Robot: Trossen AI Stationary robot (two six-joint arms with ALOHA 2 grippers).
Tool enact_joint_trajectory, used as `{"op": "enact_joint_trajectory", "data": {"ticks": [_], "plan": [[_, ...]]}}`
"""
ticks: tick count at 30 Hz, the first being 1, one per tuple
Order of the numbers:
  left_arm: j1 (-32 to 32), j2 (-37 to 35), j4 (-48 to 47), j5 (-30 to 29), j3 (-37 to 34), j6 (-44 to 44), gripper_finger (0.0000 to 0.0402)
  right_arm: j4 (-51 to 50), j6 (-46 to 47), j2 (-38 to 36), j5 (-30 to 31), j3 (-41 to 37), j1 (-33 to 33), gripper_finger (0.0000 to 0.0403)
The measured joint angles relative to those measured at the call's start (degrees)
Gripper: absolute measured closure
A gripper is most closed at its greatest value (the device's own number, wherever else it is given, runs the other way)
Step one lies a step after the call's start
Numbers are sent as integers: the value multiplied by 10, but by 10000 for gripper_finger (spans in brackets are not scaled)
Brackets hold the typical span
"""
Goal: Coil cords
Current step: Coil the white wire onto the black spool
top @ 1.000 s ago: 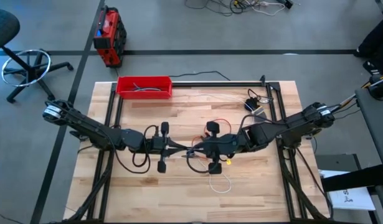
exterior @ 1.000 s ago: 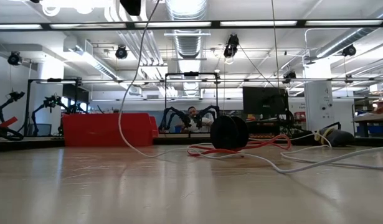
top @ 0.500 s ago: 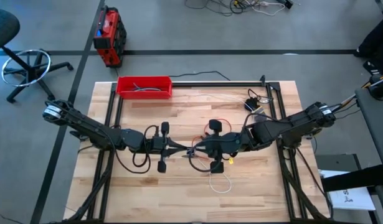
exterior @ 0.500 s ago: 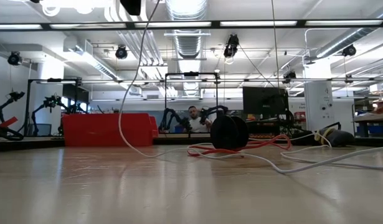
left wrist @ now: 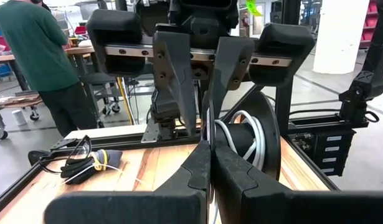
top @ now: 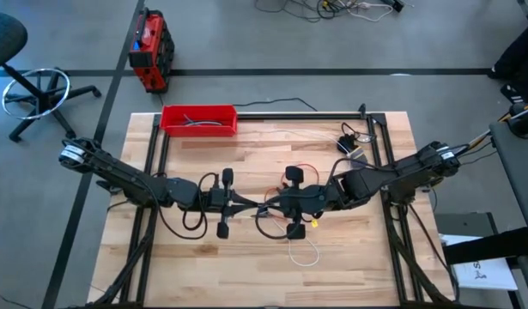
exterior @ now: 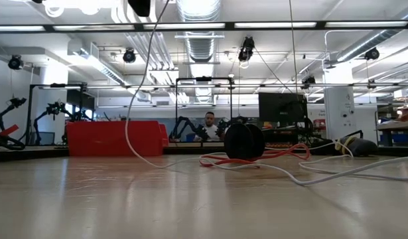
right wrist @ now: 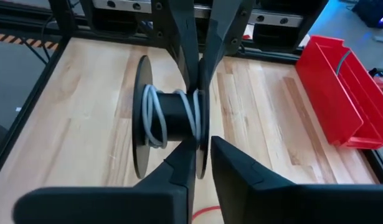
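Note:
A black spool point(right wrist: 172, 115) with white cord point(right wrist: 155, 112) wound on its hub hangs above the table's middle. My left gripper point(left wrist: 210, 168) and my right gripper point(right wrist: 200, 163) meet there tip to tip point(top: 262, 206), both shut on one of its discs. The white cord point(exterior: 134, 113) drops from above to the table and trails in a loop point(top: 303, 253) near the front. The red cord point(exterior: 270, 155) lies loose on the table beside a black round piece point(exterior: 243, 141) that stands on the tabletop. My left gripper pinches the rim of one spool disc point(left wrist: 210, 127) between its two fingers, coming level from the table's left. The disc stands on edge and the spool is lifted clear of the table. My right gripper pinches the same disc point(right wrist: 199, 127) at its opposite rim, between its two fingers, coming level from the table's right. The hub with the white turns sticks out sideways from the hold.
A red tray point(top: 199, 118) with grey cables stands at the far left. A tied bundle of dark cables point(top: 349, 142) lies at the far right. Black frame rails point(top: 379, 146) border the table. A person point(left wrist: 35, 56) stands beyond the table.

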Motion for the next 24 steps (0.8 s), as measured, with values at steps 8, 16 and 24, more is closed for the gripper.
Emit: {"op": "enact_joint_trajectory", "data": {"ticks": [8,16,24], "plan": [[0,0,-1,1,0,1,401,-14,1,-2,-14,14,5,375],[-1,0,-4,1,0,2,401,-17,1,-3,-9,14,5,339],[0,0,-4,-1,0,3,401,-10,1,0,0,14,2,362]]}}
